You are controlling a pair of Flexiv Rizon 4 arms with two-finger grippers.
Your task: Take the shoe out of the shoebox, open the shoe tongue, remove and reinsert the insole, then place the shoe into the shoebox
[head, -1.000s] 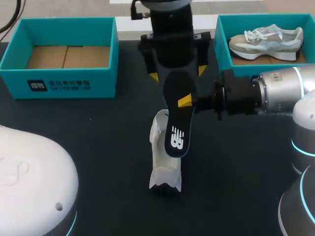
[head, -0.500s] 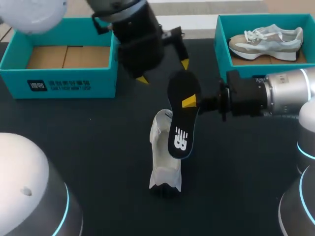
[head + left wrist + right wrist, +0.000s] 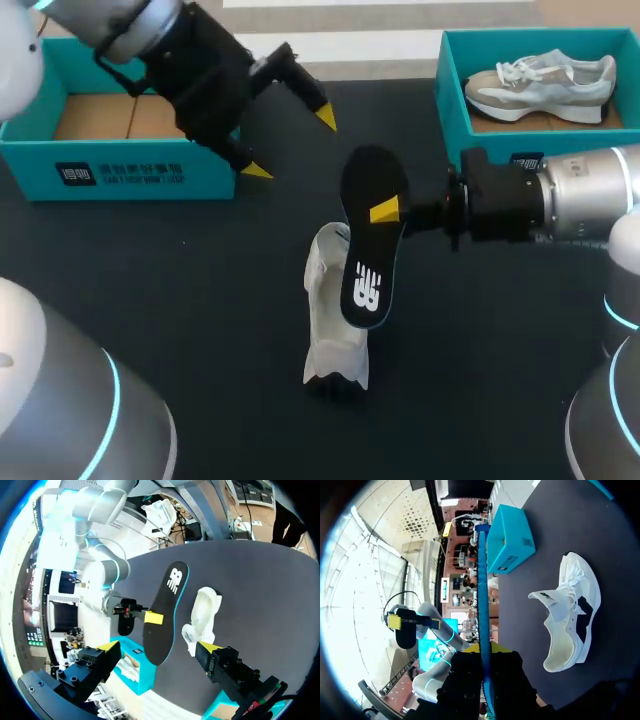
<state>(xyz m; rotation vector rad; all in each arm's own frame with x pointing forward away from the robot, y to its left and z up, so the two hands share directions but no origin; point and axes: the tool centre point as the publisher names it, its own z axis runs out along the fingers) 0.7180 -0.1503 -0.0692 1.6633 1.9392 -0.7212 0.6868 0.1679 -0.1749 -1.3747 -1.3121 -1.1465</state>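
A white shoe (image 3: 333, 325) rests on the dark table near the middle, its opening turned up. Over it hangs the black insole (image 3: 368, 250), tilted, its lower end by the shoe's opening. My right gripper (image 3: 388, 211) is shut on the insole's edge, coming in from the right. The right wrist view shows the insole (image 3: 482, 600) edge-on between my right gripper's (image 3: 487, 656) fingers, with the shoe (image 3: 570, 615) off to one side. My left gripper (image 3: 290, 145) is open and empty, up by the left shoebox. In its own view my left gripper (image 3: 158, 647) looks out at the insole (image 3: 167, 602) and the shoe (image 3: 205, 611).
A teal shoebox (image 3: 30, 110) with only a cardboard floor stands at the back left. Another teal shoebox (image 3: 452, 90) at the back right holds a grey and white shoe (image 3: 540, 82). My arms' bases fill the front corners.
My left arm has swung away from above the insole, back and to the left toward the left shoebox, still open. The right gripper and insole have barely shifted.
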